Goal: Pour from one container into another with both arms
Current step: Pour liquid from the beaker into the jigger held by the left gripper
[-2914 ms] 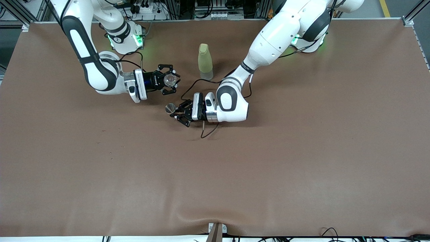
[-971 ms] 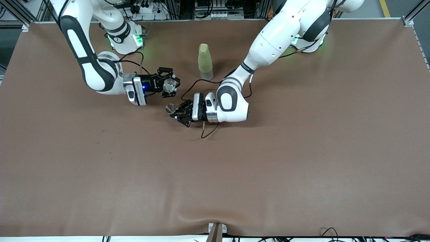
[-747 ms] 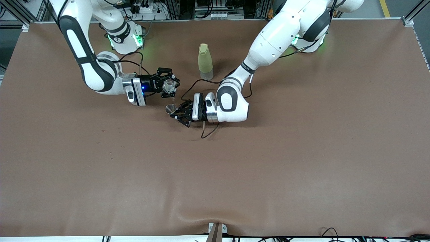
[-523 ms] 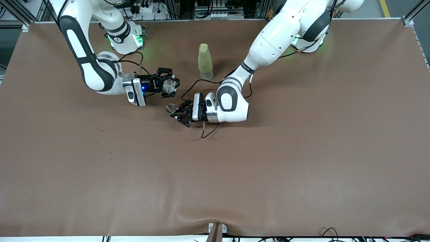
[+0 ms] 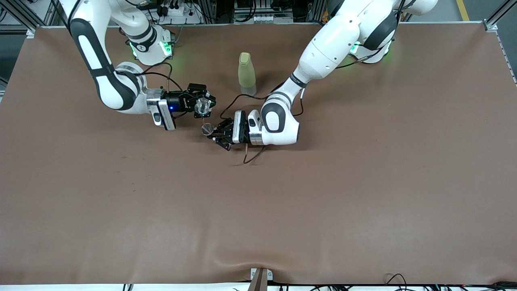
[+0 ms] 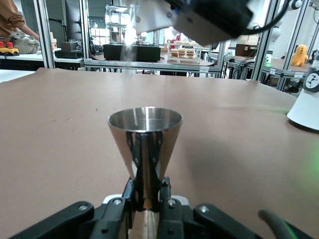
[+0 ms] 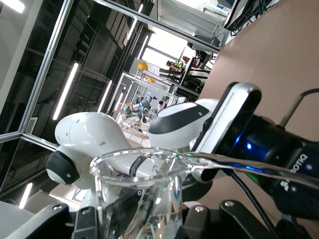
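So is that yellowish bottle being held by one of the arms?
No, the bottle stands alone on the table, with neither tool touching it.

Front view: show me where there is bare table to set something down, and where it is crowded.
Bare: the brown table from the two claws down to its camera-side edge, plus both ends. Crowded: the middle near the bases, where the right claw tilts a clear glass over the metal cup in the left claw, beside the yellow-green bottle.

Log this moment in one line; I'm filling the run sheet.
left gripper: shut on metal cone cup, upright | right gripper: shut on clear glass, tilted above cone cup | green bottle: standing on table
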Controlling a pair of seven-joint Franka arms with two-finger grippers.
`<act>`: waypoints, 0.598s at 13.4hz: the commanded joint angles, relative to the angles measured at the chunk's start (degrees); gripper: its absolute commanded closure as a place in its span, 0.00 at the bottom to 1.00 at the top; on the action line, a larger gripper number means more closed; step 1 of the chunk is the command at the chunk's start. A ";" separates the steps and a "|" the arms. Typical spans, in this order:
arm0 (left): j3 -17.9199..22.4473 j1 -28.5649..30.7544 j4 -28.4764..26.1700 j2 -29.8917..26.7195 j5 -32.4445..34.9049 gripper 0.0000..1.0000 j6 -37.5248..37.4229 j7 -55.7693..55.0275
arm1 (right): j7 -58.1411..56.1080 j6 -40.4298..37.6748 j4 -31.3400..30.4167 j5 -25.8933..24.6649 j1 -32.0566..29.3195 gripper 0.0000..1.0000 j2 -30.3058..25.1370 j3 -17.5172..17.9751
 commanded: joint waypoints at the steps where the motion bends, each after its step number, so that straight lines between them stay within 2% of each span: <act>1: -0.37 0.01 -0.84 -0.75 -1.96 1.00 0.11 1.45 | 1.90 0.51 -0.54 1.10 -0.58 1.00 -1.77 0.54; 8: -0.37 0.71 -0.58 -1.19 -2.04 1.00 0.11 1.45 | 0.49 0.15 -1.07 0.31 -0.49 1.00 -1.68 0.45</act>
